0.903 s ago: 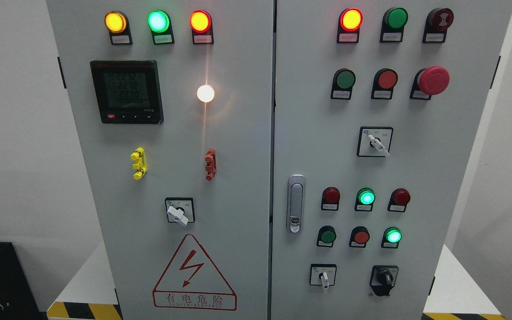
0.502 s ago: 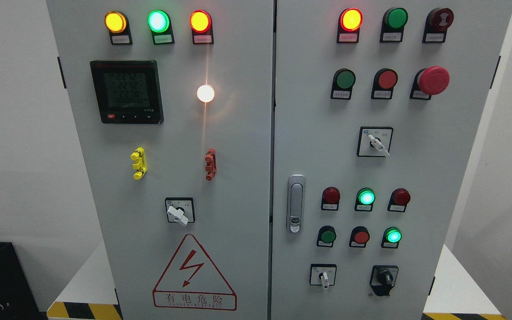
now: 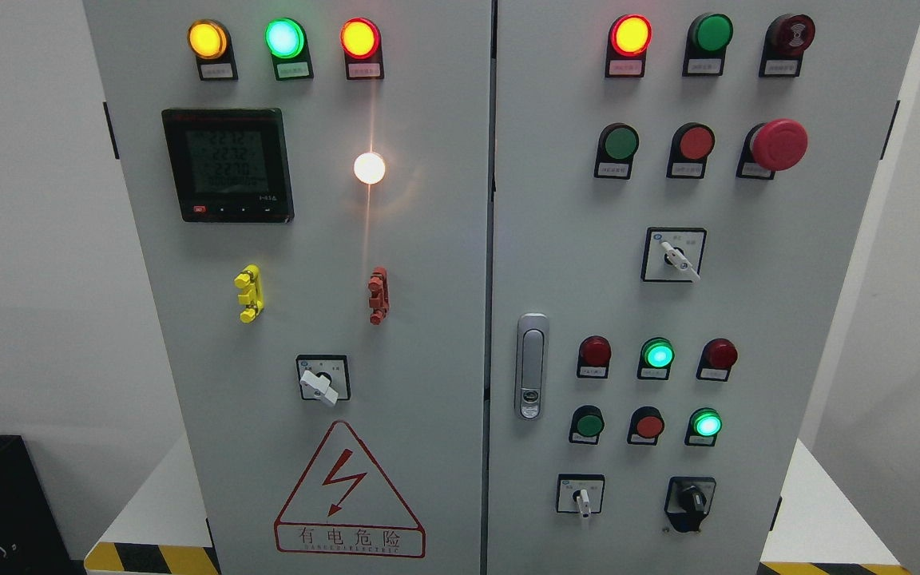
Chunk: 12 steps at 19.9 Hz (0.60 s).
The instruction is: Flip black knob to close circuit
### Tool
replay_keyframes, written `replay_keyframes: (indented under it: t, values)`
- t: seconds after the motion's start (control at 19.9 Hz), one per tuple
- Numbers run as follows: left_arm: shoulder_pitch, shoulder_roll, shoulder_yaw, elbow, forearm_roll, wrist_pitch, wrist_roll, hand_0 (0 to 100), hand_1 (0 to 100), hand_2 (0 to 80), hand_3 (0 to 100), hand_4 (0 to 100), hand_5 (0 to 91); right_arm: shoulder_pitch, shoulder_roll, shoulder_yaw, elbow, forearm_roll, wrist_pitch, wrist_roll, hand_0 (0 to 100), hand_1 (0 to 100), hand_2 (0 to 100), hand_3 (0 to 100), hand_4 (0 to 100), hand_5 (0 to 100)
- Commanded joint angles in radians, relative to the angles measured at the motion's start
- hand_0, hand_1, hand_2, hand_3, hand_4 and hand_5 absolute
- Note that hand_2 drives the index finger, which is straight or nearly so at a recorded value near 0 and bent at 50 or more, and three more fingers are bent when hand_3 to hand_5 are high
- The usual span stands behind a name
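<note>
Neither of my hands nor my arms shows in my head view, so I cannot tell how open my fingers are or whether they hold anything; nearest, at the bottom, run the yellow-and-black hazard stripes (image 3: 152,557) of the base; just above, low on the cabinet's right door (image 3: 755,319), sits the black knob (image 3: 691,500), its grip standing roughly upright, with nothing touching it; to its left is a white selector switch (image 3: 581,499); higher up glow two green lamps (image 3: 658,354); on the left door are a red warning triangle (image 3: 348,495) and a digital meter (image 3: 227,164); top right is the red mushroom button (image 3: 779,144).
</note>
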Motion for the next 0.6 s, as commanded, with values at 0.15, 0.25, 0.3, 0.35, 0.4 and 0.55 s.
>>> replay_keyframes:
  t: [0.15,0.25,0.3,0.35,0.4,0.55]
  values:
    - [0.000,0.000,0.001,0.000,0.000,-0.001,-0.001,12,56,0.0,0,0,0.0,0.004,-0.028,-0.009,-0.243,0.085,0.013,0.034,0,16,6,5,0,0]
    - [0.000,0.000,-0.001,0.000,0.000,-0.001,-0.001,12,56,0.0,0,0,0.0,0.001,-0.037,-0.010,-0.299,0.103,0.031,0.034,0,16,15,13,4,0]
    - [0.000,0.000,-0.001,0.000,0.000,-0.001,-0.001,12,56,0.0,0,0,0.0,0.001,-0.042,-0.012,-0.336,0.106,0.041,0.032,0,15,19,17,8,0]
    - [0.000,0.000,-0.001,0.000,0.000,-0.001,0.000,12,56,0.0,0,0,0.0,0.001,-0.048,-0.012,-0.371,0.112,0.054,0.029,0,15,20,18,10,0]
    - [0.000,0.000,-0.001,0.000,0.000,-0.001,0.000,12,56,0.0,0,0,0.0,0.001,-0.048,-0.012,-0.408,0.125,0.070,0.026,0,14,23,21,13,0]
    - [0.000,0.000,0.001,0.000,0.000,-0.001,-0.001,12,56,0.0,0,0,0.0,0.001,-0.046,-0.050,-0.510,0.212,0.108,0.025,0,11,30,27,17,0]
